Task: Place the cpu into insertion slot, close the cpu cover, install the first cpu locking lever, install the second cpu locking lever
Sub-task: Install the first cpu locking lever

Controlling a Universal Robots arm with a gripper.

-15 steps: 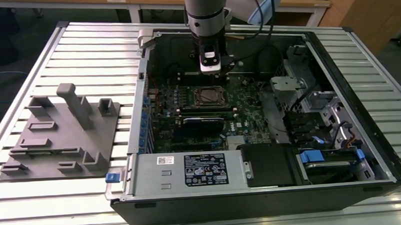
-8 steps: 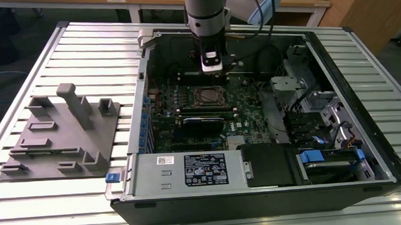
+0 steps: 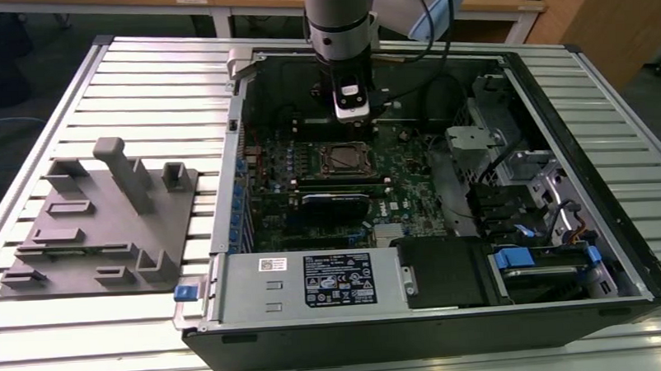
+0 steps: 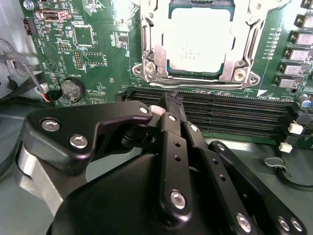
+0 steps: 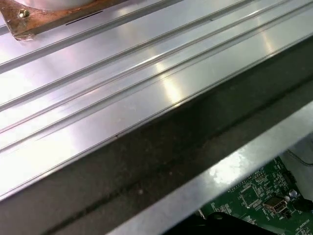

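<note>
Starting with the gripper [image 4: 170, 100]: hanging inside the open computer case [image 3: 423, 314], above the long black card slots [image 4: 230, 110] and just beside the insertion slot [image 3: 346, 172], touching neither as far as can be judged.

Main risk, as a judgement: a descent from this spot would land on the card slots or the green circuit board [image 4: 98, 44] rather than on the socket hardware, scraping or cracking small parts. Cause: tip sitting off to one side of the socket, not over it.

Second risk: pressing on the cpu cover [image 4: 247, 46] at an angle or on one edge only, shifting the cpu [image 4: 199, 41] in its seat and bending the contacts beneath. Cause: thin, springy metal frame and a narrow tip.

Third: slipping off a slim locking lever. Impossible to tell from here whether either lever is latched, or whether the cover is pressed fully flat.

Back to the gripper: black fingers drawn together, tips meeting, nothing between them.

As for the cpu: lying flat in the slot, silver top showing through the cover's cut-out centre in the second wrist view.
</note>
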